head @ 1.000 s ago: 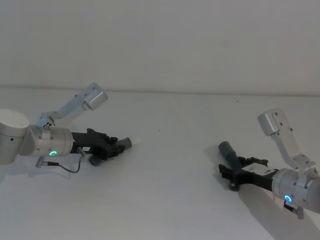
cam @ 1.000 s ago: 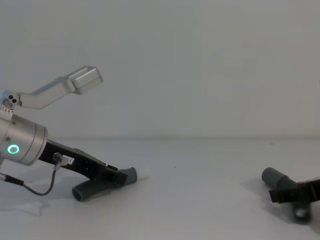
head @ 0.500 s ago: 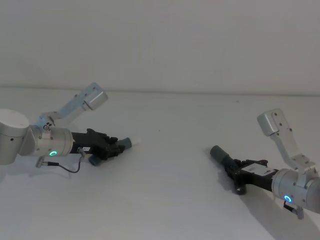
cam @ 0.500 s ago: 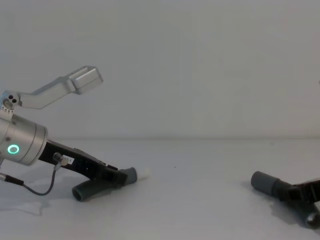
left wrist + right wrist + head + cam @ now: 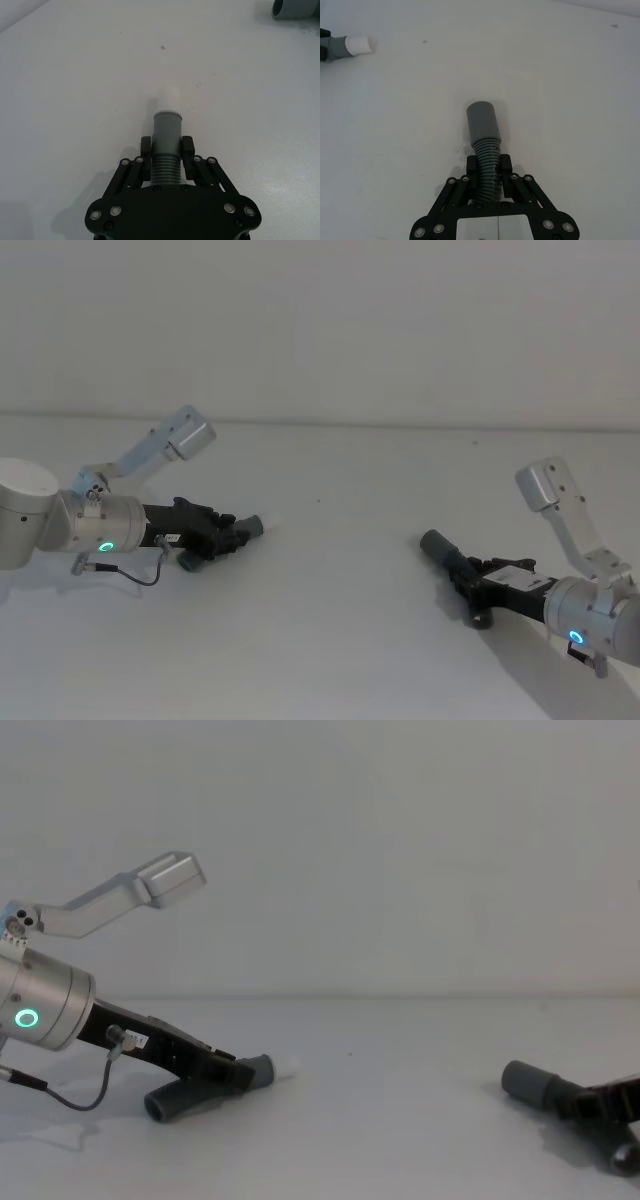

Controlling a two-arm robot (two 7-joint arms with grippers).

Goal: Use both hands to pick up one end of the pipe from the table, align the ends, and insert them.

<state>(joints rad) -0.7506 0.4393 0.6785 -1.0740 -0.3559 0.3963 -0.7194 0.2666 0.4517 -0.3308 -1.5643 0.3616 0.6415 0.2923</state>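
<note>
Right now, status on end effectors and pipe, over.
Left end effector shut on white-tipped dark grey corrugated hose; right end effector shut on plain-cuffed dark grey corrugated hose. Far apart across white table, unjoined.

Plain pale wall (image 5: 320,320) across the back, no marks, lower edge a straight horiz. line. Small dark speck (image 5: 319,501) well in front of it, approx. mid-view. 2nd speck (image 5: 475,442) further back and to the right, just below wall's edge.
</note>
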